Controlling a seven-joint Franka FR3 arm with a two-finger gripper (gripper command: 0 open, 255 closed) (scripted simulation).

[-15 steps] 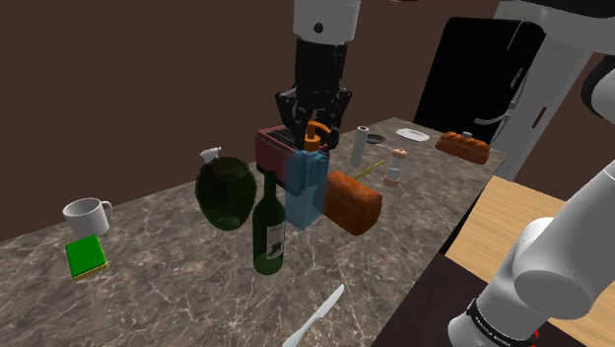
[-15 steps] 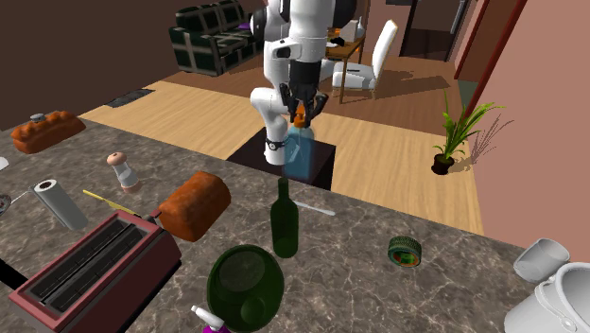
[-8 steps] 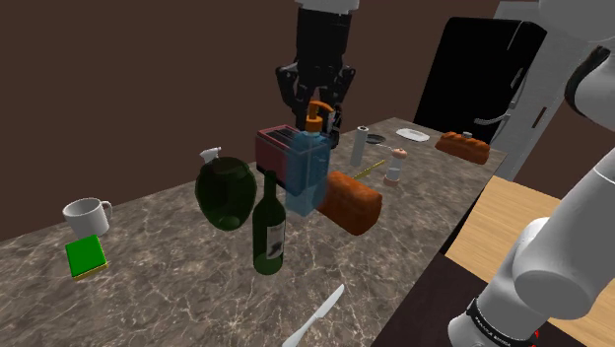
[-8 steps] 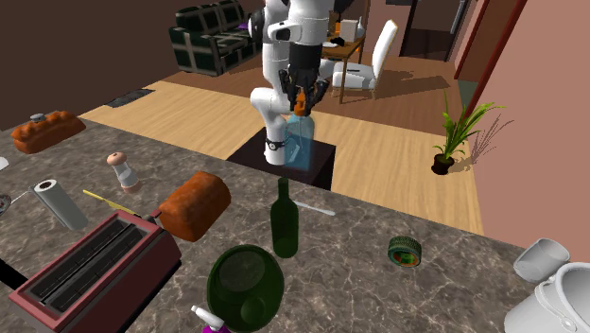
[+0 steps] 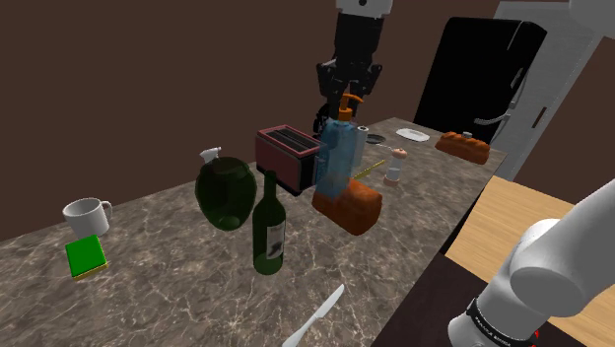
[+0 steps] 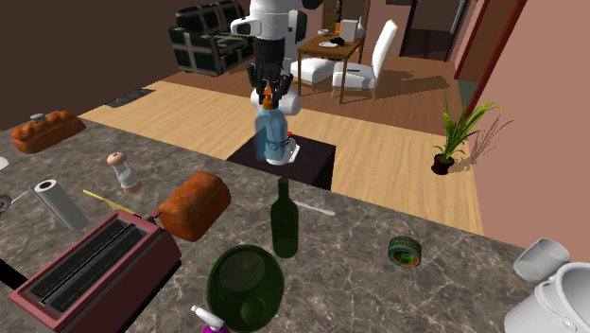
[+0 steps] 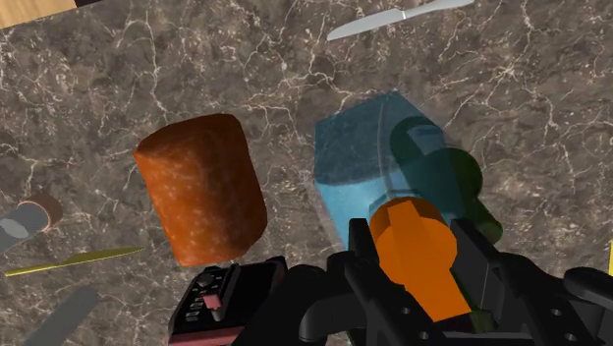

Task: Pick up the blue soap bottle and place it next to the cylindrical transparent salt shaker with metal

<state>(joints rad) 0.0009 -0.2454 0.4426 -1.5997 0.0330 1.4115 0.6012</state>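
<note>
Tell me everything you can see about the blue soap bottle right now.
The soap bottle has a boxy, see-through blue body and an orange pump on top. It hangs roughly upright in the air, clear of the marble counter. Nothing touches it but the gripper, whose black fingers are shut on the pump. In the wrist view the brown loaf lies on the counter below and to one side of it.

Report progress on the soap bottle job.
Done: the bottle is grasped. In hand: the gripper, shut on its orange pump, holds it clear above the counter. Left: carry it to the shaker and set it down beside it.
</note>
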